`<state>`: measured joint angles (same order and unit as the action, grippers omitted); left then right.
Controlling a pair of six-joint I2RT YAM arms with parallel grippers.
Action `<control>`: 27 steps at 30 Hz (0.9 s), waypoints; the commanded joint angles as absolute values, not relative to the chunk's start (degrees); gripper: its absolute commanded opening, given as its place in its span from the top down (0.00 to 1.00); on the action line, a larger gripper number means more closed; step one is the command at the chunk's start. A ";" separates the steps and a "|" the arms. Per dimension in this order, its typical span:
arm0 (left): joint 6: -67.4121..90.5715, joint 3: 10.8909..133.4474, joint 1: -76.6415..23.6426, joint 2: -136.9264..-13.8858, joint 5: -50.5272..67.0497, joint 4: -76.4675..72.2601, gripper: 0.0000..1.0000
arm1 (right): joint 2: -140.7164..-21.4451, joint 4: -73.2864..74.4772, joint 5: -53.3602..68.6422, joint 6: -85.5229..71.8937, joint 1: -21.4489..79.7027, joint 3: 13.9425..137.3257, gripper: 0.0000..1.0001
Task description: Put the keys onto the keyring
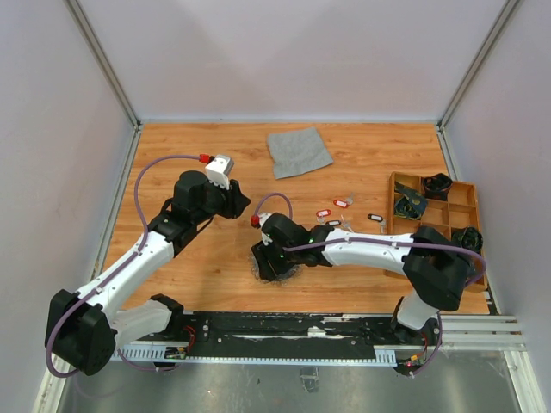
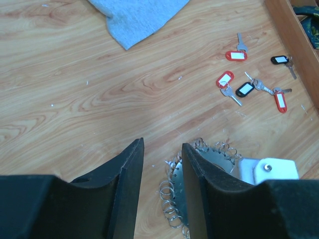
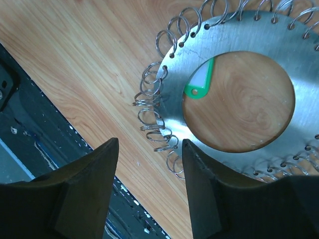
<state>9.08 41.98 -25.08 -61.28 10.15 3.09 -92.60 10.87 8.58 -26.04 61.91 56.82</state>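
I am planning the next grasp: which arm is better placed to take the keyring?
Probably right: the right gripper, open, hangs over the rim of the keyring; the left gripper stands beside it.

Silver keyring [image 3: 239, 31], grey cloth [image 1: 299, 151]

Bright even light, sheen on keyring [image 3: 234, 35]

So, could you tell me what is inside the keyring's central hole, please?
Bare wooden table shows through the hole of the keyring, with a green tag at its upper-left edge. The tag's far end, and any key on it, is covered by the metal.
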 commanded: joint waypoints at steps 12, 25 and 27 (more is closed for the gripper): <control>8.72 43.38 -24.52 -59.94 9.92 1.76 0.58 | -96.51 13.77 -0.12 -31.26 64.86 54.63 0.57; 8.62 43.33 -24.53 -59.76 9.84 1.82 0.58 | -91.41 21.45 -3.37 -27.46 64.82 51.07 0.93; 8.61 43.33 -24.52 -59.75 9.84 1.83 0.58 | -90.27 23.21 -4.45 -25.53 64.77 50.67 0.94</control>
<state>9.08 41.98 -25.08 -61.21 10.15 3.09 -93.08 17.10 -0.58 -28.73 64.14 52.18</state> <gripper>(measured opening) 0.419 0.069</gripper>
